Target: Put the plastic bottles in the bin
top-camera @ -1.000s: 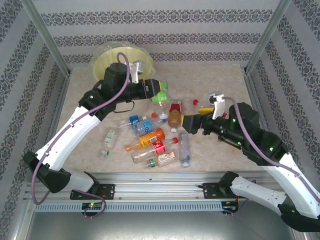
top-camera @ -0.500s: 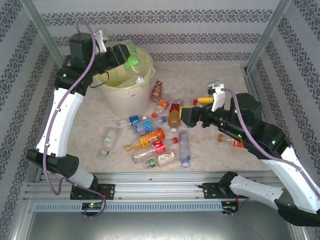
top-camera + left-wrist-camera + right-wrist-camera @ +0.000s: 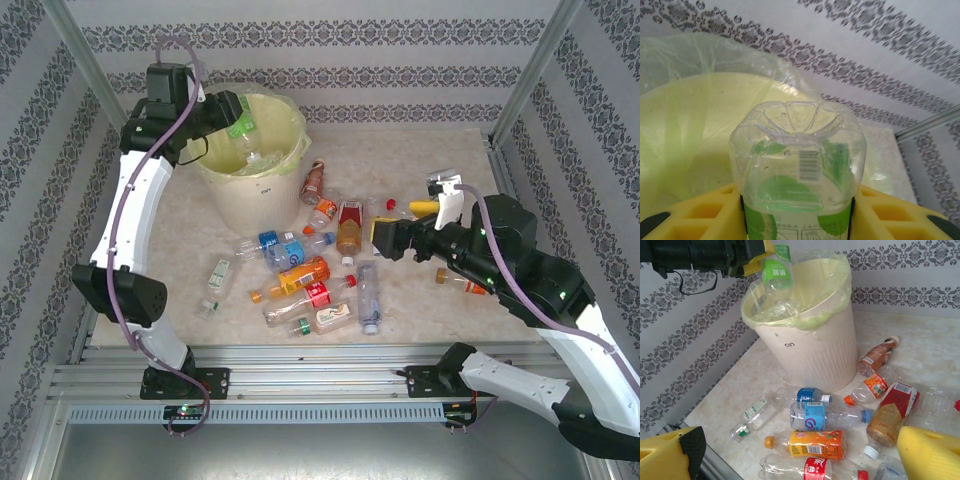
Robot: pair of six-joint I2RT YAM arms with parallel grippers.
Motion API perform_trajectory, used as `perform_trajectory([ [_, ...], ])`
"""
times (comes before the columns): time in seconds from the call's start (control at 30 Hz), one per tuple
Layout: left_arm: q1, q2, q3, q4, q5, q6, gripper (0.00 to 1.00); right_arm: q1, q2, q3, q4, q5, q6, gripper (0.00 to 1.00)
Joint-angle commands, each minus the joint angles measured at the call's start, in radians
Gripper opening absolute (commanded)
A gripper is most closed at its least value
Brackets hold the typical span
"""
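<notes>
My left gripper [image 3: 232,110] is shut on a clear plastic bottle with a green label [image 3: 797,165], held over the open mouth of the bin [image 3: 250,195], a pale bucket lined with a yellowish bag [image 3: 685,145]. From the right wrist view the held bottle [image 3: 776,275] hangs neck-down just above the rim of the bin [image 3: 815,350]. Several plastic bottles lie in a loose pile [image 3: 310,270] in front of the bin. My right gripper [image 3: 385,238] is open above the pile's right side, with nothing between its fingers [image 3: 670,455].
In the pile are an orange-labelled bottle [image 3: 825,444], a blue-labelled one [image 3: 815,415] and a red-labelled one [image 3: 890,410]. A small green-capped bottle [image 3: 218,275] lies apart at the left. Another bottle [image 3: 455,280] lies by the right arm. Patterned walls and metal posts close in the table.
My left arm has swung the green-labelled bottle up and left from beside the pile to above the bin's mouth. The right gripper has shifted slightly and stayed open.
</notes>
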Motion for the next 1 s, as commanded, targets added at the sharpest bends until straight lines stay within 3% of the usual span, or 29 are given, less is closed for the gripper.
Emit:
perform_trajectory([
  [0.0,0.002,0.018,0.004,-0.04,-0.031,0.112,0.48,-0.011,-0.011,-0.003,-0.037,0.036,-0.013,0.98],
  [0.27,-0.005,0.133,0.049,-0.148,-0.024,0.175,0.49,-0.011,-0.011,-0.038,-0.039,0.017,0.011,0.98],
  [0.8,-0.095,0.511,0.51,-0.541,-0.145,0.262,0.49,-0.01,-0.029,-0.06,-0.062,-0.01,0.034,0.98],
  [0.97,-0.117,0.554,0.534,-0.593,-0.189,0.273,0.49,-0.01,-0.028,-0.06,-0.069,-0.009,0.033,0.98],
])
